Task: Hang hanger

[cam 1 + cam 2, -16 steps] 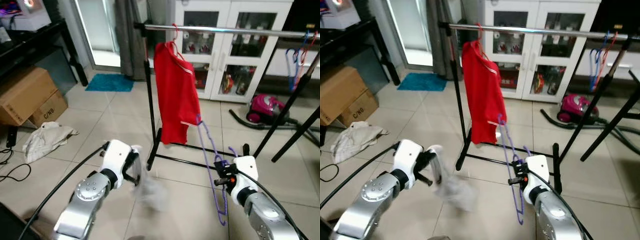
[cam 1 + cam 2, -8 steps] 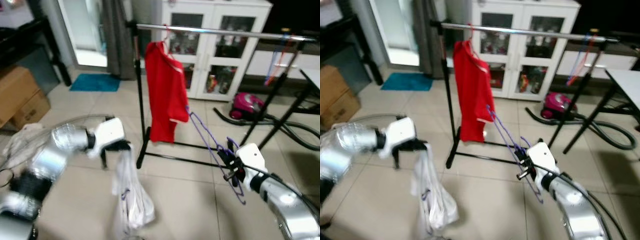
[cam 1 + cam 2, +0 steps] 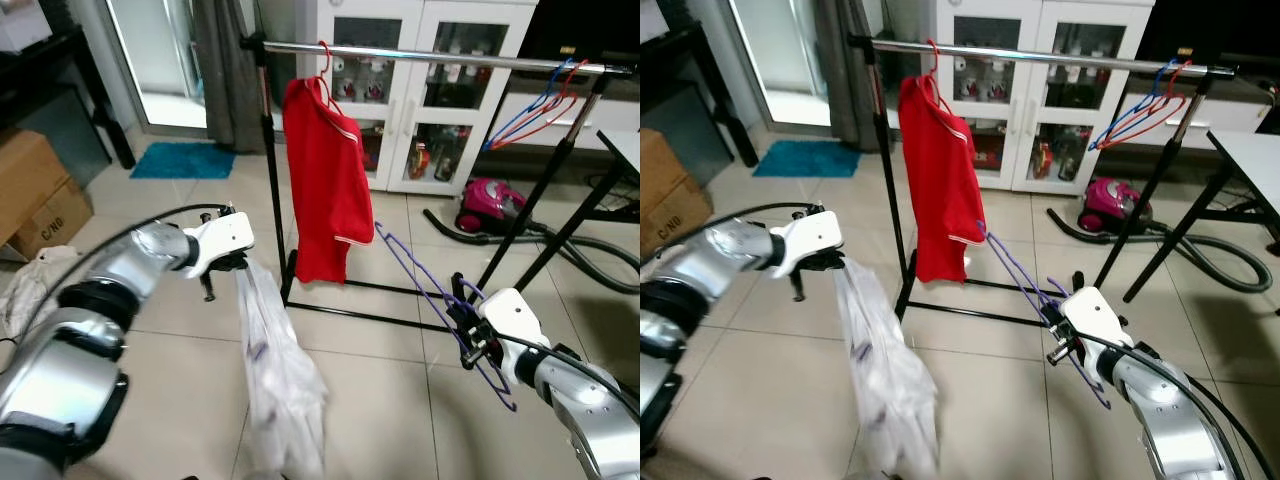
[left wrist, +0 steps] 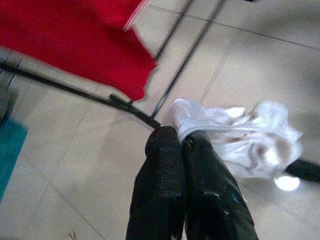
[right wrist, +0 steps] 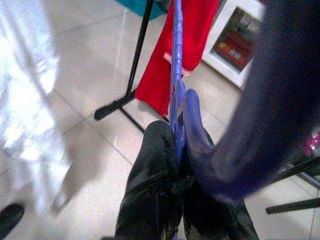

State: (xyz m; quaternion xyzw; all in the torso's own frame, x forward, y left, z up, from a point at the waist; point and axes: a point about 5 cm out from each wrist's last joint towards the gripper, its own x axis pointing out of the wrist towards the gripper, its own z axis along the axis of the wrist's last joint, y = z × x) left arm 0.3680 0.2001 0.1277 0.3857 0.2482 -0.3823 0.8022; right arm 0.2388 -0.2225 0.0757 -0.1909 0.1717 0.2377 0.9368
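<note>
My left gripper is shut on the top of a white garment, which hangs down toward the floor left of the rack's post. In the left wrist view the black fingers pinch the white cloth. My right gripper is shut on a purple hanger low at the right, with the hanger slanting up toward the red shirt. The right wrist view has the purple hanger clamped between the fingers. A red shirt hangs on a red hanger from the steel rail.
The black rack base crosses the floor between my arms. Spare blue and red hangers hang at the rail's right end. A pink vacuum with its hose lies behind. Cardboard boxes and a crumpled cloth sit at the left.
My left arm has lifted and stretched forward, and the white garment now hangs full length. The right gripper with the purple hanger has stayed low at the right. The camera has shifted.
</note>
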